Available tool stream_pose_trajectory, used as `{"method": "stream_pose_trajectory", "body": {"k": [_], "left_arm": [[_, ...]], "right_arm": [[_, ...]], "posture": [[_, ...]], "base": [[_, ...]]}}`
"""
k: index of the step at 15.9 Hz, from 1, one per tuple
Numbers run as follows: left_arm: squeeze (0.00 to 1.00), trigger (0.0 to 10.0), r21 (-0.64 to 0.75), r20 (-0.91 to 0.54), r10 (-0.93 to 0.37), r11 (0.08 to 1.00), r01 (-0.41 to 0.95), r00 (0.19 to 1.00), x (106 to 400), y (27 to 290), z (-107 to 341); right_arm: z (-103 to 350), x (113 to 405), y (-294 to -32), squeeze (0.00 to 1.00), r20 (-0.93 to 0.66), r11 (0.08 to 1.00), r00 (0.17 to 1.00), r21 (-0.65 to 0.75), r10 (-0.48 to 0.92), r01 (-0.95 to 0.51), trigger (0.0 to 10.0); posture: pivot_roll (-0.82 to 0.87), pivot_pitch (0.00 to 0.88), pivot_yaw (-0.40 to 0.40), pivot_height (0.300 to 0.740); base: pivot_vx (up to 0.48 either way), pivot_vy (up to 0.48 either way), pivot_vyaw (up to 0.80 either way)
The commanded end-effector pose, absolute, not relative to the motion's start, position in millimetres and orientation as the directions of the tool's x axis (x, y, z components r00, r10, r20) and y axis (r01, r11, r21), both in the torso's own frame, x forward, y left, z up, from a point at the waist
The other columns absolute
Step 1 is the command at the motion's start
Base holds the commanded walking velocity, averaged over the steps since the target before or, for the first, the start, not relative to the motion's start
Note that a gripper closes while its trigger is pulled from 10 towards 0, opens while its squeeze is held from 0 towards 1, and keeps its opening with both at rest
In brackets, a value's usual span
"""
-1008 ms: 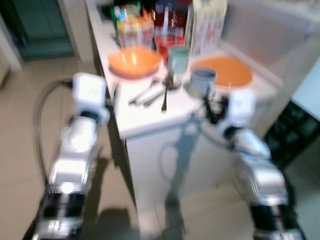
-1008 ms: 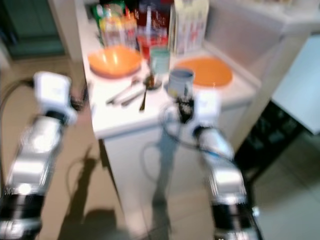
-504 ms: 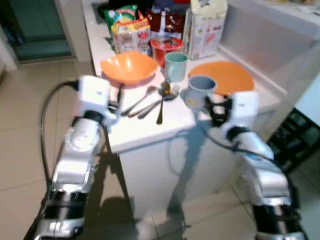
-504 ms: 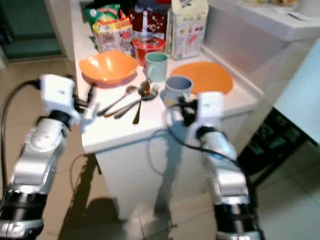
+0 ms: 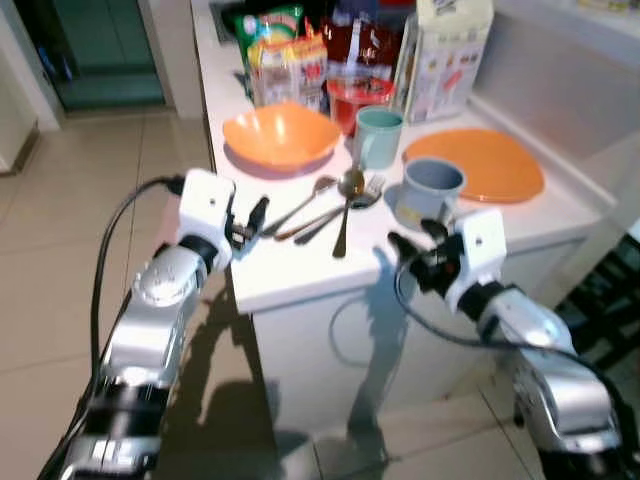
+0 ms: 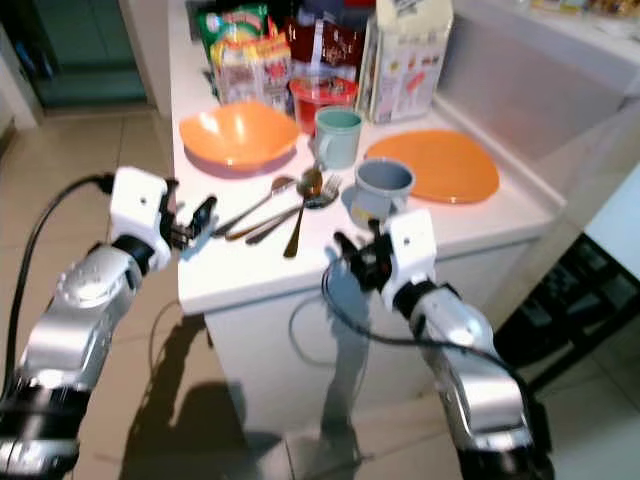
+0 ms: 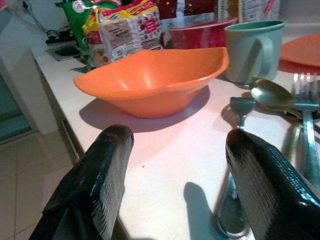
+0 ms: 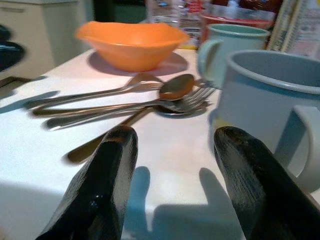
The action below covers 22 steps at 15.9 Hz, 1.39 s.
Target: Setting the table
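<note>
Both grippers, left gripper (image 5: 258,213) and right gripper (image 5: 408,243), hang wide and empty at the counter (image 5: 300,275) edge, so a careless reach could scatter the heaped cutlery (image 5: 335,200) or topple the blue-grey mug (image 5: 428,190) just beside them.

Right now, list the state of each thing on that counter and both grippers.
Orange bowl: upright, empty.
Orange plate: flat, bare.
Green mug: upright.
Blue-grey mug: upright.
Cutlery: lying loose together.
Left gripper: open, empty.
Right gripper: open, empty.
</note>
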State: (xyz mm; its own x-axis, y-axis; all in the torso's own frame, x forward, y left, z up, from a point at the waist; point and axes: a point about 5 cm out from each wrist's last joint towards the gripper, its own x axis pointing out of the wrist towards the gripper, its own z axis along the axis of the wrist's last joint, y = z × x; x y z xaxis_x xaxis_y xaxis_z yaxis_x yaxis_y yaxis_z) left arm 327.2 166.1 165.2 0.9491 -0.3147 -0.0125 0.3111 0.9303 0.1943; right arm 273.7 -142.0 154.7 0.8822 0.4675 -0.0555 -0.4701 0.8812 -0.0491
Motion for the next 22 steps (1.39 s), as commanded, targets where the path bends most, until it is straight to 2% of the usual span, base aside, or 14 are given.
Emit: {"method": "stream_pose_trajectory", "body": {"k": [1, 7, 11, 15, 18, 22], "left_arm": [[1.00, 10.0, 0.158, 0.029, -0.367, 0.920, 0.359, 0.930, 337, 162, 174], [1.00, 10.0, 0.062, -0.023, -0.504, 0.861, 0.505, 0.863, 373, 135, 170], [1.00, 10.0, 0.038, -0.094, -0.500, 0.862, 0.505, 0.861, 394, 121, 168], [1.00, 10.0, 0.059, -0.132, -0.486, 0.866, 0.497, 0.864, 400, 116, 168], [1.00, 10.0, -0.006, -0.119, -0.494, 0.868, 0.497, 0.861, 402, 115, 172], [1.00, 10.0, -0.020, -0.126, -0.517, 0.855, 0.519, 0.847, 402, 110, 172]], "right_arm": [[159, 271, -141, 0.00, -0.055, 0.867, 0.869, -0.061, 0.491, -0.494, 10.0], [161, 263, -148, 0.00, -0.092, 0.871, 0.875, -0.092, 0.475, -0.482, 10.0], [166, 260, -153, 0.00, -0.095, 0.889, 0.894, -0.101, 0.439, -0.447, 10.0], [169, 246, -156, 0.00, -0.111, 0.891, 0.895, -0.097, 0.433, -0.443, 10.0], [171, 240, -155, 0.00, -0.126, 0.894, 0.895, -0.091, 0.427, -0.439, 10.0], [172, 236, -158, 0.00, -0.141, 0.897, 0.898, -0.090, 0.418, -0.432, 10.0]], "posture": [[0.03, 0.000, -0.018, 0.740], [-0.03, 0.000, -0.036, 0.740], [-0.08, 0.000, -0.043, 0.740], [-0.12, 0.025, -0.035, 0.740], [-0.14, 0.042, -0.032, 0.740], [-0.16, 0.054, -0.027, 0.740]], "base": [[0.000, 0.000, 0.00], [0.000, 0.000, 0.00], [0.000, 0.000, 0.00], [0.000, 0.000, 0.00], [0.000, 0.000, 0.00], [0.000, 0.000, 0.00]]}}
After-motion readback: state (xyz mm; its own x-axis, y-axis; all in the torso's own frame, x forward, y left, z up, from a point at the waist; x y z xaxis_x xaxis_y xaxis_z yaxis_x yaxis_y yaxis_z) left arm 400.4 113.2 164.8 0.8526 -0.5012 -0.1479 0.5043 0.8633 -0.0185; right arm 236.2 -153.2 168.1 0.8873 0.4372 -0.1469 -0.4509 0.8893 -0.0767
